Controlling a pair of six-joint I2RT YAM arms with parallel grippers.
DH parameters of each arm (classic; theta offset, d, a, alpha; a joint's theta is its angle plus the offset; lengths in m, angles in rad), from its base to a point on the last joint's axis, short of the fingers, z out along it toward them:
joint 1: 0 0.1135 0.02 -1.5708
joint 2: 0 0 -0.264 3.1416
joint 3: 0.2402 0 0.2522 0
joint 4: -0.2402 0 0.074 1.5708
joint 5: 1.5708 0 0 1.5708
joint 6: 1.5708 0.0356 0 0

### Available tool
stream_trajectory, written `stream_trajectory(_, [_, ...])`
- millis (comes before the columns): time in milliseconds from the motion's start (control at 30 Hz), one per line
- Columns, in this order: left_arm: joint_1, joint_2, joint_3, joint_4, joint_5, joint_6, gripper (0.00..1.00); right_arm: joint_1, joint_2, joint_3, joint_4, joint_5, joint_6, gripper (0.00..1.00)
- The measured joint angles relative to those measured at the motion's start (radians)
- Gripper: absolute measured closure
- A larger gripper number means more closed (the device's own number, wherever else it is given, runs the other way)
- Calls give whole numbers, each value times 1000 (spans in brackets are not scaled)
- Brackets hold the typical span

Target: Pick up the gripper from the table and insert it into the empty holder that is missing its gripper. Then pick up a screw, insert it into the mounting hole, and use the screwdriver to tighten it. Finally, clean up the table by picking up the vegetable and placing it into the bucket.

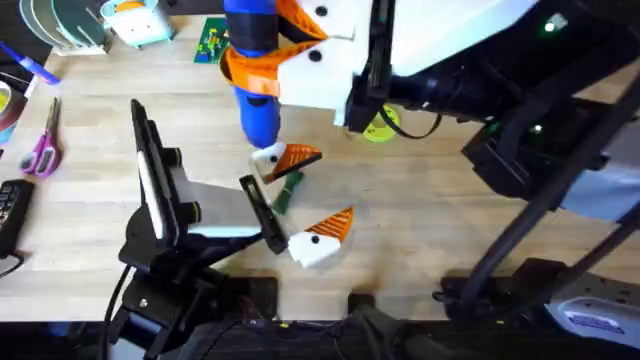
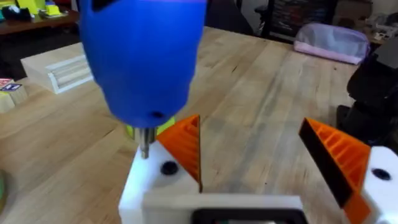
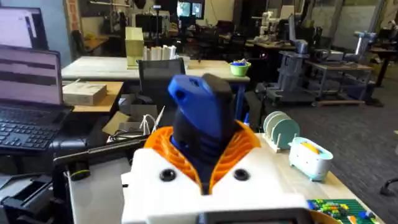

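Note:
My right gripper (image 1: 262, 62) reaches across the table, shut on the blue screwdriver (image 1: 258, 95), which it holds upright. In the right wrist view its orange pads (image 3: 239, 149) clamp the blue handle (image 3: 199, 112). The screwdriver's metal tip (image 2: 144, 146) rests on the white holder (image 2: 152, 186), next to a black dot (image 2: 168, 167). The orange gripper (image 1: 298, 157) sits in that holder (image 1: 267, 160). My left gripper (image 1: 305, 198) is open, and the holder stands where one of its fingers is. The dark green vegetable (image 1: 285, 192) lies between the two fingers. The yellow bucket (image 1: 380, 125) is half hidden behind the right arm.
Purple scissors (image 1: 42, 145) lie at the left edge beside a black device (image 1: 10, 210). A green patterned board (image 1: 212, 42) and a white-and-blue object (image 1: 140, 22) sit at the back. The right arm's black links (image 1: 520, 170) cross the right side.

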Motion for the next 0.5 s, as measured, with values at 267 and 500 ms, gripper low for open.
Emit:
stream_trajectory(267, [0,0,0,0,0,-1,9,-4,0,7,-61,0,0,976])
stream_trajectory(500, [0,0,0,0,0,-1,8,-3,0,7,-60,0,0,976])
